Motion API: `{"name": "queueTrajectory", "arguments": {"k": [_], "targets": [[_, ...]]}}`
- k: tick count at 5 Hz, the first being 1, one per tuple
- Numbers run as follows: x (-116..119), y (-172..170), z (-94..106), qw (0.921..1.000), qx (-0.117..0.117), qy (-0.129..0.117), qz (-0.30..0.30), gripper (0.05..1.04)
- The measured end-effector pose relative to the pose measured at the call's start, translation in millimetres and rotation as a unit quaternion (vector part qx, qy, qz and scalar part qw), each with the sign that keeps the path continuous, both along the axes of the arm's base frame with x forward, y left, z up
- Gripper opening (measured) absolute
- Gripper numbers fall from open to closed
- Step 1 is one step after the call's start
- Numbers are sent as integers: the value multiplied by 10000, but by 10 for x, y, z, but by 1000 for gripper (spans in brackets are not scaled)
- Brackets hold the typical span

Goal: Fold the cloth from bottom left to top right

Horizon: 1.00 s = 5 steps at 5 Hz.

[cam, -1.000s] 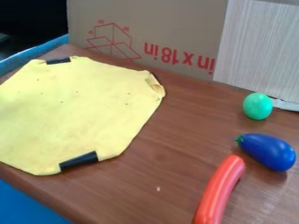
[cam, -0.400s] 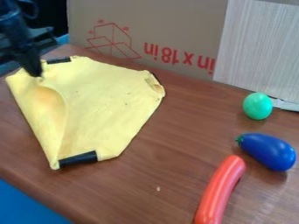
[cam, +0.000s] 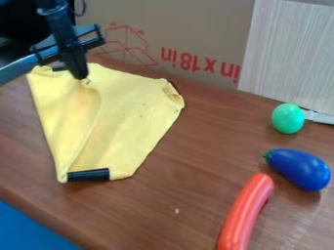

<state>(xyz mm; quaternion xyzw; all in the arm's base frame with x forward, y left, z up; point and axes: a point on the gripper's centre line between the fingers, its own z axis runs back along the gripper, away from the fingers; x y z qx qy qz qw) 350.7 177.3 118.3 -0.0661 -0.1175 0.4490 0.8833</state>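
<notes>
My gripper [cam: 81,76] hangs down at the upper left, over the back part of the yellow cloth [cam: 127,112]. It is shut on an edge of the cloth, which is pulled up to its tip. From there a fold runs down toward the black clip at the cloth's front corner, with the left part of the cloth turned over toward the middle. The right part lies flat on the table, its right corner slightly curled. Another black clip at the back edge is partly behind the gripper.
On the brown table [cam: 176,195], a green egg-shaped toy [cam: 287,118], a blue eggplant toy [cam: 298,169] and a red-orange curved toy [cam: 245,212] lie at the right. A cardboard panel [cam: 196,29] stands along the back.
The gripper came into view from the upper left and moved right with the cloth's edge. The cloth's left side has been drawn up and over, baring table at the left.
</notes>
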Motion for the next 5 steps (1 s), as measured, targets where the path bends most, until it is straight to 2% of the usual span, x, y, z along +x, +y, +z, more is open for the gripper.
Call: {"name": "queueTrajectory", "arguments": {"k": [1, 3, 5], "targets": [[141, -207, 69, 9999, -32, -65, -87, 52], [336, -468, 1, 9999, -107, -60, -51, 52], [638, -722, -52, 10000, -29, -66, 52, 52]]}}
